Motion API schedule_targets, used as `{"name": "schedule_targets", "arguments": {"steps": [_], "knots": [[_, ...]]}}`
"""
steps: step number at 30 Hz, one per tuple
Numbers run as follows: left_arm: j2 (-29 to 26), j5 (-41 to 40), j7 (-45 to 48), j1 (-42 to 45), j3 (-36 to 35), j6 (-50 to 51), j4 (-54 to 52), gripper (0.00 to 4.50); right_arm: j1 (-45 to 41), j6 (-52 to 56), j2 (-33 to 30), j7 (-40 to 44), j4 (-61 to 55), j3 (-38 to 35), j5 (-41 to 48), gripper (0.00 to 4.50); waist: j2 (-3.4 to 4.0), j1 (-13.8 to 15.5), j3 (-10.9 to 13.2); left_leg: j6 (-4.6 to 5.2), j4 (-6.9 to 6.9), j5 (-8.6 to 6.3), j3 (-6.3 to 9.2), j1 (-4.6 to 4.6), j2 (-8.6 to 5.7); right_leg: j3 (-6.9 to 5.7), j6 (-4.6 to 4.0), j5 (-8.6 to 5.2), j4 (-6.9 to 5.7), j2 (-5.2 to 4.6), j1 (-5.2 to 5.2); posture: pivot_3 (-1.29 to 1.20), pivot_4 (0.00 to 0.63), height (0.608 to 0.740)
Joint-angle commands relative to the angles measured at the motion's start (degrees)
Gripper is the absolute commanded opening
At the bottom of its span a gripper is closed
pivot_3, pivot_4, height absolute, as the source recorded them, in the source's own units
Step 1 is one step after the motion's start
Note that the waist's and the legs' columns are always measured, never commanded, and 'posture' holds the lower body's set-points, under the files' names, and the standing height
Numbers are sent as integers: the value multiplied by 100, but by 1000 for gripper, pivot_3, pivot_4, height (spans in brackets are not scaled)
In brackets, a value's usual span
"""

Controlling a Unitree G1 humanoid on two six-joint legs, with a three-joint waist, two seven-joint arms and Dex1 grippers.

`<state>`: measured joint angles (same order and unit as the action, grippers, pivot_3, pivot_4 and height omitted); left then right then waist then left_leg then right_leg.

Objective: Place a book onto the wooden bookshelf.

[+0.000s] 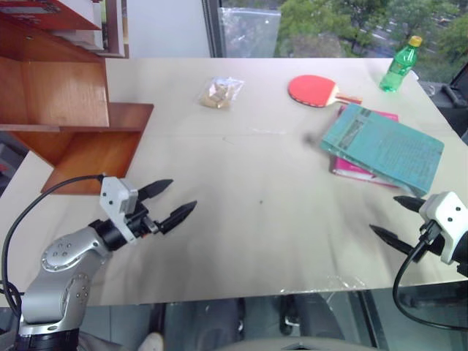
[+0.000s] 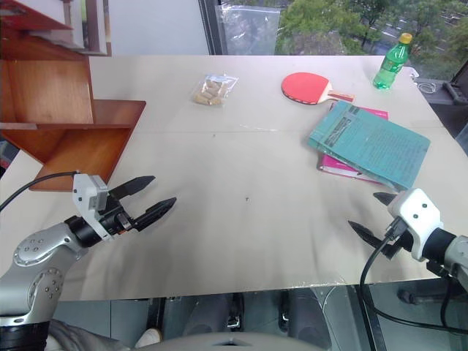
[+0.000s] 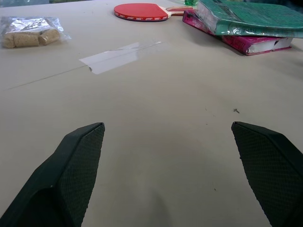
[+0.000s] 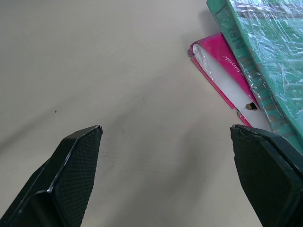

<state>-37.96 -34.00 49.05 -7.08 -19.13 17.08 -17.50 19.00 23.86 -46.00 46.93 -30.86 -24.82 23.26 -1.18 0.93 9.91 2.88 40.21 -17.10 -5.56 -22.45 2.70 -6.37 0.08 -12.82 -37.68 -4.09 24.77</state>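
The teal-green book (image 1: 382,146) lies flat at the table's right side, stacked on a thinner magenta-pink book (image 1: 349,170). The wooden bookshelf (image 1: 69,117) stands at the table's far left. My left gripper (image 1: 174,199) hovers open over the near left of the table, in front of the shelf, with nothing between its fingers. My right gripper (image 1: 393,219) is open at the near right of the table, just in front of the two books and apart from them. In the right wrist view the teal book (image 4: 270,52) and the pink book (image 4: 222,71) lie ahead of the open fingers.
A red table-tennis paddle (image 1: 313,91), a green plastic bottle (image 1: 399,66) and a clear bag of snacks (image 1: 221,93) lie along the far side. A strip of tape (image 3: 118,56) crosses the tabletop. The near table edge runs closer to me than both grippers.
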Motion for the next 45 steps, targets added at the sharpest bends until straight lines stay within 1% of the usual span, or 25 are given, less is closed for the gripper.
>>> {"name": "schedule_targets", "arguments": {"steps": [1,2,4,8,11,12,15,20,23,26,35,45], "knots": [[10,-201,59,179,-12,27,-211,4500,-140,26,-48,-43,-17,-186,65,4415,0,0,0,0,0,0,0,0,0,0,0,0,0,0,0,0,150,740],[65,-275,71,296,74,59,-255,4500,-207,60,-30,-97,6,-164,59,4193,0,2,0,0,0,0,0,1,0,0,0,0,0,0,0,0,150,740],[136,-372,110,448,188,102,-323,4500,-306,160,8,-171,30,-165,97,3601,0,13,0,0,0,0,1,0,-1,-2,1,0,-2,-1,-1,0,150,740],[184,-537,221,571,324,192,-494,4500,-425,263,13,-236,128,-272,121,1815,0,1,0,-3,0,2,1,1,-1,0,0,1,-4,1,-1,0,150,740],[112,-573,386,582,431,159,-615,4500,-579,353,-19,-429,311,-413,58,286,0,-7,0,-3,0,2,-4,1,-1,5,0,1,-3,3,1,0,150,740],[74,-540,481,577,488,127,-670,4500,-729,322,-36,-670,504,-445,-147,132,0,-9,0,-3,0,2,-5,1,-1,6,0,1,-3,3,1,0,150,740],[14,-491,656,609,677,109,-869,4500,-1064,308,-81,-1201,1020,-559,-581,132,0,-7,0,-3,1,2,-13,5,-6,12,1,1,-3,1,0,0,150,740],[70,-677,608,677,848,306,-1178,4500,-1108,126,-138,-1600,1635,-868,-1049,132,3,10,-1,-3,0,2,-10,2,-6,11,0,1,-3,3,1,0,150,740],[89,-671,570,686,889,328,-1197,4500,-1163,-20,-200,-1808,1992,-776,-1375,132,5,-8,-2,-3,0,2,-16,5,-6,17,1,1,-3,3,0,0,150,740],[123,-668,523,738,918,348,-1183,4500,-1173,-156,-170,-1867,2205,-504,-1606,132,6,-14,-3,-3,0,3,-19,10,-5,22,2,1,-7,5,0,0,150,740],[191,-601,427,922,1025,323,-1038,4500,-1845,-207,544,-1835,2138,411,-1455,132,8,-17,-3,-3,-1,2,-41,35,-1,45,2,1,-20,9,-5,0,150,740],[240,-638,307,899,968,323,-1015,4500,-2058,-200,878,-1749,1888,692,-1246,132,9,-14,-3,-3,-1,2,-41,33,-1,45,1,1,-18,7,-4,0,150,740]]}}
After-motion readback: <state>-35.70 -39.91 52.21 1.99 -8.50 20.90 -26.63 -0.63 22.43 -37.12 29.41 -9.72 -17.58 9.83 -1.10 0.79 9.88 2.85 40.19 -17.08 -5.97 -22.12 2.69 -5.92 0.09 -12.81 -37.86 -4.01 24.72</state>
